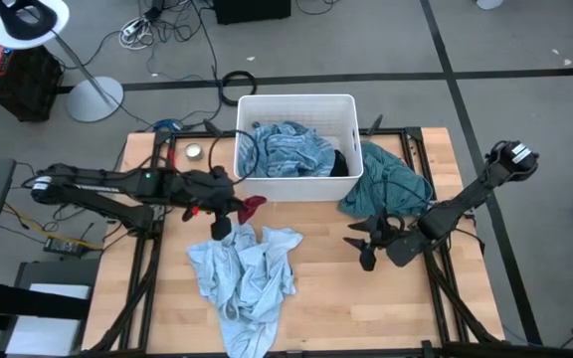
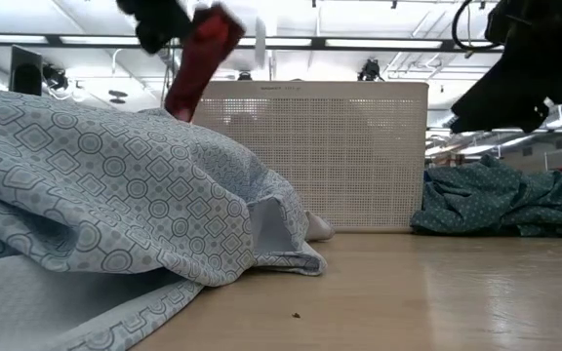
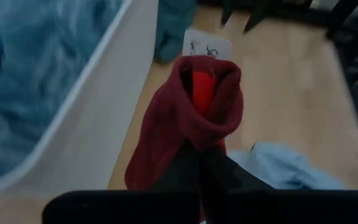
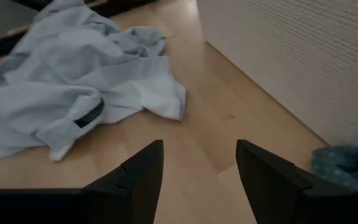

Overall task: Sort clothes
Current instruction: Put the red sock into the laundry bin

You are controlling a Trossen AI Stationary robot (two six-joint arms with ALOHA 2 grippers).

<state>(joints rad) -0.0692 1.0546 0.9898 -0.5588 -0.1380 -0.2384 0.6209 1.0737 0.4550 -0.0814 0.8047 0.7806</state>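
My left gripper (image 1: 237,211) is shut on a small red garment (image 1: 254,207), just in front of the white bin's (image 1: 296,102) near wall and above the light blue patterned garments (image 1: 245,273) that lie heaped on the table. The red garment also shows in the low view (image 2: 201,58) and the left wrist view (image 3: 194,118). My right gripper (image 1: 358,246) is open and empty, held above the table right of the light blue heap. A teal garment (image 1: 386,184) lies against the bin's right side. Blue clothes (image 1: 288,149) fill the bin. My left gripper pinches the red garment at a bunched end (image 3: 191,146) between its two fingers, coming tilted downward from the table's left. The garment is lifted clear of the table and droops past the fingertips (image 1: 257,209), slack.
A small round silver thing (image 1: 194,151) lies at the table's far left. Bare wood (image 1: 336,298) shows between the light blue heap and my right gripper. Black frame rails run along both sides of the table.
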